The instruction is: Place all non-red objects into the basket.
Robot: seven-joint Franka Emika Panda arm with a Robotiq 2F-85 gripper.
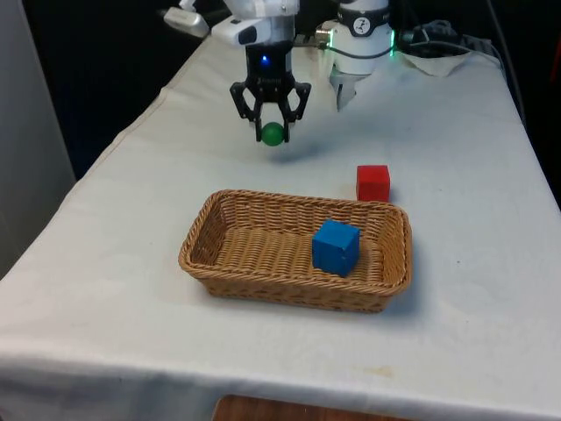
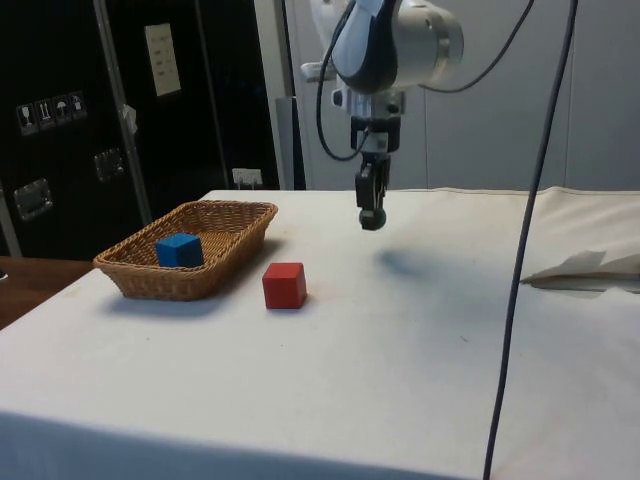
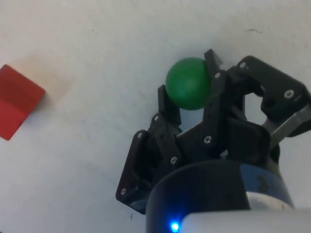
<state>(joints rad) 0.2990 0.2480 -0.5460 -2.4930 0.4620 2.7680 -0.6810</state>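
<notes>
The black claw point(image 1: 273, 117) hangs above the table point(image 1: 123, 263), clenched on a smooth green ball point(image 1: 273, 133) that sits between its 2 fingertips, clear of the white cloth and casting a soft shadow on it. In the wrist view the ball point(image 3: 188, 82) looks round and matte, pinched between the 2 angular black fingers point(image 3: 168, 103) of the claw point(image 3: 189, 90), with the plain cloth below. In the side view the claw point(image 2: 372, 210) points straight down and the ball point(image 2: 372, 220) shows as a dark round shape at its tip, well above the table. The oblong wicker basket point(image 1: 219, 259), woven of tan cane with a braided rim and sloping walls, lies nearer the camera in the front view, well apart from the claw. Inside it, toward the front view's right, rests 1 blue cube point(image 1: 336, 246) with sharp edges and flat matte faces. A red cube point(image 1: 372, 182) of like shape stands on the cloth just beyond the basket's far rim, at the front view's right; in the side view the red cube point(image 2: 284, 285) sits just beside the basket point(image 2: 215, 265), outside it. The cloth is smooth, with slight creases.
</notes>
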